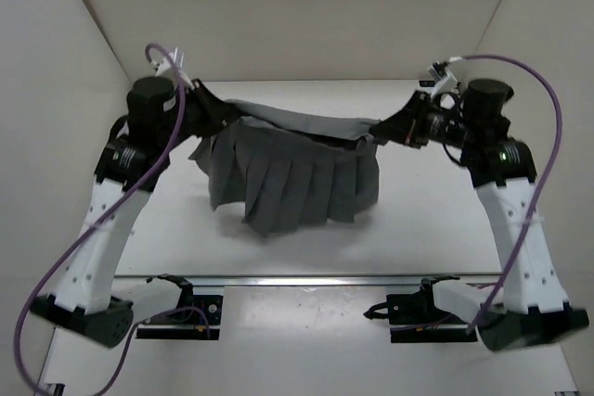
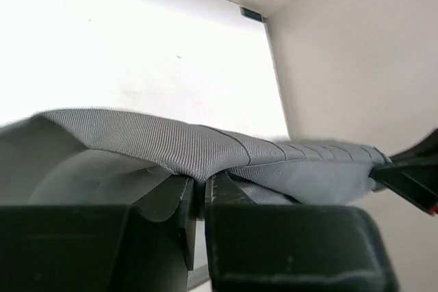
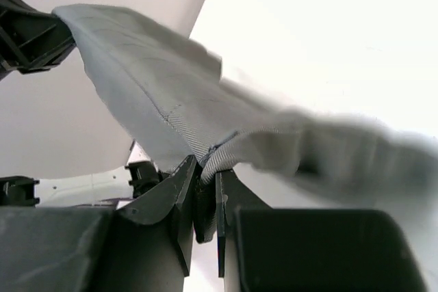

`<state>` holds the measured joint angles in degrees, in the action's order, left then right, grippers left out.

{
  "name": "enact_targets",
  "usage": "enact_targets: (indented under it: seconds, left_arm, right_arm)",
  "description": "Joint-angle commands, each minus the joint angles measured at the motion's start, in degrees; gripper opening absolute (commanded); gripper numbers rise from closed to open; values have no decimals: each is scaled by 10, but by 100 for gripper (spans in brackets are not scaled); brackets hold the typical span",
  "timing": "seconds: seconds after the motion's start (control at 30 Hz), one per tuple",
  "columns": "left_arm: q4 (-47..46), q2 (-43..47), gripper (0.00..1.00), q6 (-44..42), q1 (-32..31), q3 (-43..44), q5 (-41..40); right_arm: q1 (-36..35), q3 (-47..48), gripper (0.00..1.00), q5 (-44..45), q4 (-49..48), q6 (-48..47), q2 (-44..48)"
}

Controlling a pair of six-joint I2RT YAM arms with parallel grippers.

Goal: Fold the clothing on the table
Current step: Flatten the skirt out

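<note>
My left gripper (image 2: pixel 200 186) and right gripper (image 3: pixel 207 172) clenched the skirt's (image 1: pixel 297 178) top edge aloft; laying it doubled below them was probably due next.

The clothing (image 1: pixel 292 183) is mid grey all over, and its many parallel pleats read as darker and lighter vertical stripes; close up, the weave shows a fine diagonal rib. The table (image 1: pixel 436 220) is plain white and its rail (image 1: pixel 306 278) is silver. The left gripper (image 2: pixel 198 186) and the right gripper (image 3: pixel 207 169) are matt black. The left arm (image 1: pixel 97 238) and the right arm (image 1: pixel 524 238) have white lower shells and black joints, with purple cables (image 1: pixel 548 108). A small red mark shows on the right gripper. The walls (image 1: pixel 306 6) are pale beige
</note>
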<state>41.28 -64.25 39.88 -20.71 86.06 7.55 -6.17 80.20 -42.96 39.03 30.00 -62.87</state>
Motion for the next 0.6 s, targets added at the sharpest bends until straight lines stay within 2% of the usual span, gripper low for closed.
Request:
enact_targets:
  seconds: [0.0,0.07,0.13,0.17,0.23,0.27,0.3,0.33,0.4,0.5,0.57]
  left_arm:
    - [-11,-105,0,-14,33,85,15]
    - [-9,-162,0,-24,44,175,23]
    - [1,-237,0,-23,66,303,44]
    - [-3,-249,0,-11,80,343,61]
    - [-25,-265,0,10,101,362,88]
    - [-30,-262,0,16,109,358,93]
    - [-34,-255,0,18,116,345,93]
    - [-31,-233,2,-1,104,287,92]
    - [-29,-209,6,-10,95,240,95]
    - [-68,-137,16,-4,74,55,92]
    - [-103,-62,18,12,60,-121,106]
  right_arm:
    - [-10,108,0,10,-35,2,-131]
    - [-7,232,0,18,-5,-16,-204]
    - [-2,437,0,24,62,-28,-309]
    - [5,486,0,17,78,-25,-332]
    - [24,606,0,-12,105,-4,-398]
    - [32,609,0,-23,106,2,-400]
    - [33,592,0,-21,105,1,-389]
    - [21,466,0,9,78,-25,-339]
    - [14,381,0,25,50,-27,-298]
    - [14,158,0,31,-26,-14,-205]
    - [13,1,0,52,-48,-18,-159]
